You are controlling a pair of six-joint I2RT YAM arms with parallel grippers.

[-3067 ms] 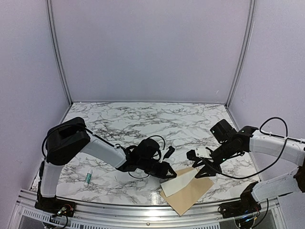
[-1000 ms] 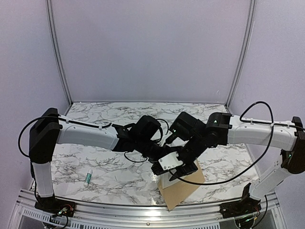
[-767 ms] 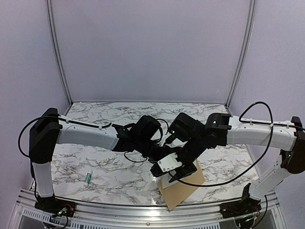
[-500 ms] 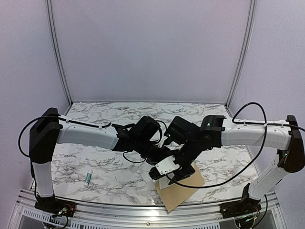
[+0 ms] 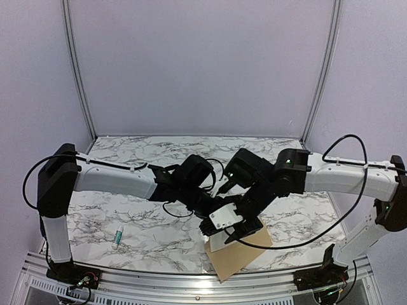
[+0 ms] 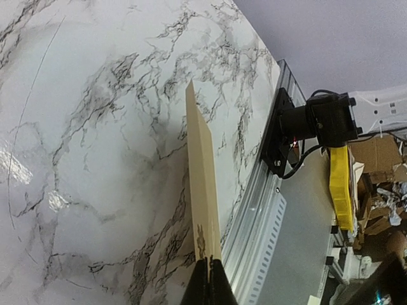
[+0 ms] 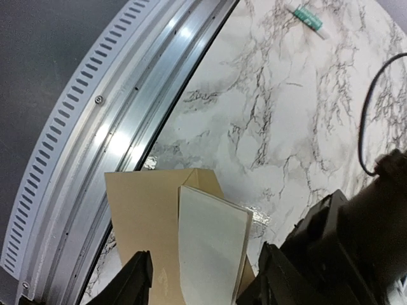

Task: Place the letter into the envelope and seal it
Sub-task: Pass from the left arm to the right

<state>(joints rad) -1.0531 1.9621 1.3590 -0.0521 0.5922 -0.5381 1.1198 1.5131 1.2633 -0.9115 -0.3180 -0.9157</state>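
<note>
Two-handed: clamping the envelope [image 6: 202, 178] edgewise in the left gripper [image 6: 208, 268], holding the right gripper [image 7: 205, 257] spread apart over the envelope [image 7: 140, 203].

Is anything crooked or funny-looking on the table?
Yes. The brown envelope lies crooked at the near edge of the marble table. One corner pokes out over the metal rail instead of lying flat on the tabletop.
</note>
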